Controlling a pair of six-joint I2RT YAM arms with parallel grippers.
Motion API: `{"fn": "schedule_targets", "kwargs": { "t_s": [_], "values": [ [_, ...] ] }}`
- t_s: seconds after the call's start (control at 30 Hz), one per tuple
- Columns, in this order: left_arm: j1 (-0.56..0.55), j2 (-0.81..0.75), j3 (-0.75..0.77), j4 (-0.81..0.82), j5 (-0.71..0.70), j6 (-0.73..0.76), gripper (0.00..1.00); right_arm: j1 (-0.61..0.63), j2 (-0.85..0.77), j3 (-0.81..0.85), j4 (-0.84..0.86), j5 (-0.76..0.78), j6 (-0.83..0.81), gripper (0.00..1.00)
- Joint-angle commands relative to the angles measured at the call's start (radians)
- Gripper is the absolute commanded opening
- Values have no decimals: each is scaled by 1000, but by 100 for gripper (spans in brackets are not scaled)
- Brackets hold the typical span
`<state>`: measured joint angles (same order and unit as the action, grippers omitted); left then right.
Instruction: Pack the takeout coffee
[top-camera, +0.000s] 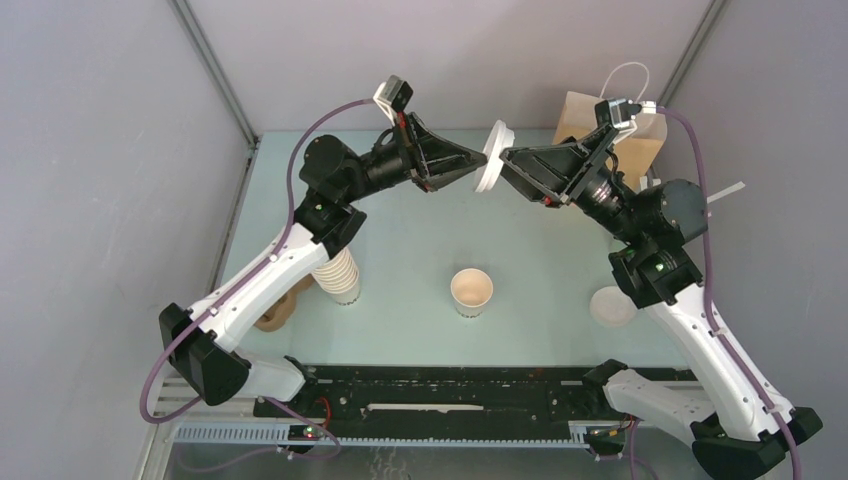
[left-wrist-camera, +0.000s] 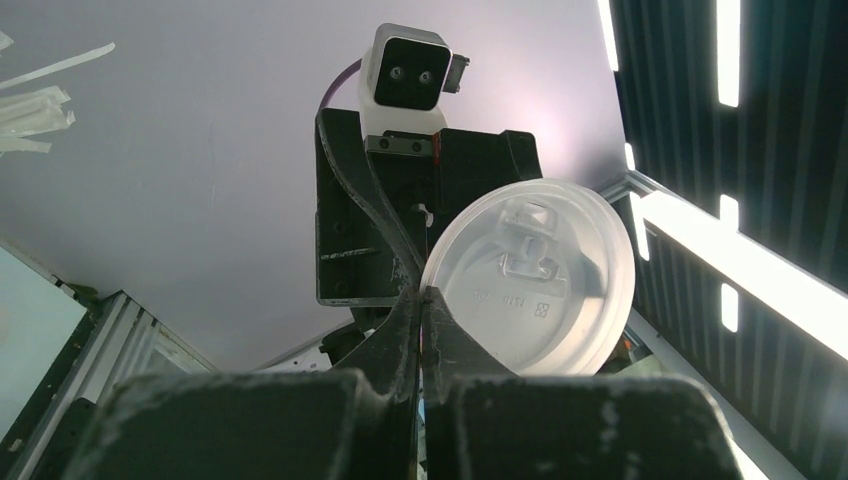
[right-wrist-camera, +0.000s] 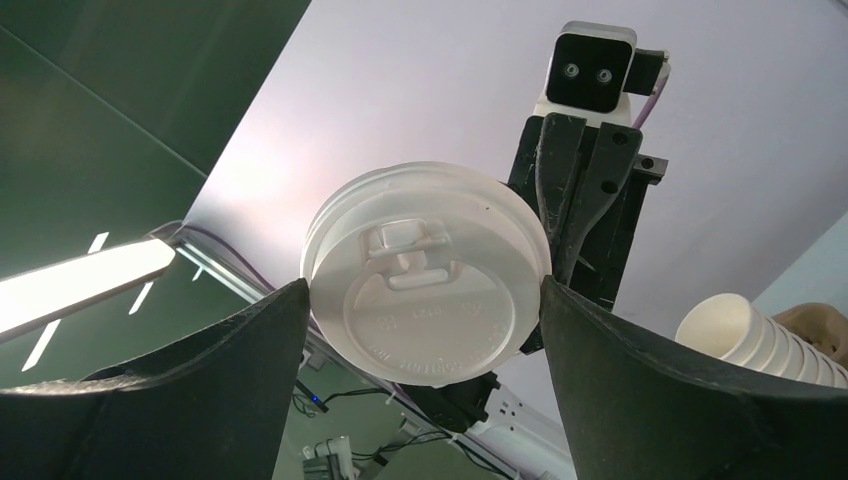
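A single cream paper cup (top-camera: 471, 292), tan inside, stands open and unlidded at the middle of the table. A round white plastic lid (top-camera: 493, 155) hangs high over the table's far side, between both grippers. My left gripper (top-camera: 478, 160) is shut on the lid's (left-wrist-camera: 530, 290) rim, pinching it at one edge (left-wrist-camera: 422, 295). My right gripper (right-wrist-camera: 425, 290) faces it, jaws wide, one finger against each side of the lid (right-wrist-camera: 430, 270).
A brown paper bag (top-camera: 600, 125) with white handles stands at the back right. A stack of nested cream cups (top-camera: 340, 275) and a brown cup carrier (top-camera: 280, 310) sit at the left. A loose white lid disc (top-camera: 612, 306) lies at the right.
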<state>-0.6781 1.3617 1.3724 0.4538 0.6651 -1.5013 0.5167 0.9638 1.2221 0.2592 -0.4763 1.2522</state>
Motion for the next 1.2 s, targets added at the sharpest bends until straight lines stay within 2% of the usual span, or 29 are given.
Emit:
{"fn": "schedule_targets", "kwargs": {
  "t_s": [0.0,0.2,0.23,0.33,0.47,0.53,0.7,0.77,0.9,1.03,1.17],
  "values": [
    [1,-14,-10,20,11,6,0,-1,5,2,29,-5,10,91],
    [3,-17,-12,-1,12,17,1,0,3,2,5,2,-2,85],
    [3,-19,-14,-5,10,20,6,-1,0,2,0,2,-5,85],
    [14,-42,-45,-23,-5,41,35,-10,-12,2,-30,-1,-23,85],
    [57,-118,-106,-179,-28,147,64,-39,-37,2,-135,-18,-74,84],
    [107,-206,-154,-334,-52,228,74,-57,-67,2,-230,-25,-140,84],
    [299,-413,-191,-820,-158,503,89,-95,-131,2,-628,29,-420,84],
    [343,-458,-149,-954,-190,603,92,-76,-129,2,-780,90,-543,84],
    [350,-476,-33,-1129,-229,737,93,16,-35,27,-1031,260,-725,82],
    [349,-483,47,-1240,-273,822,93,136,163,138,-1270,443,-774,77],
    [350,-490,72,-1273,-288,853,93,261,340,265,-1410,591,-780,77]
  ]
}}
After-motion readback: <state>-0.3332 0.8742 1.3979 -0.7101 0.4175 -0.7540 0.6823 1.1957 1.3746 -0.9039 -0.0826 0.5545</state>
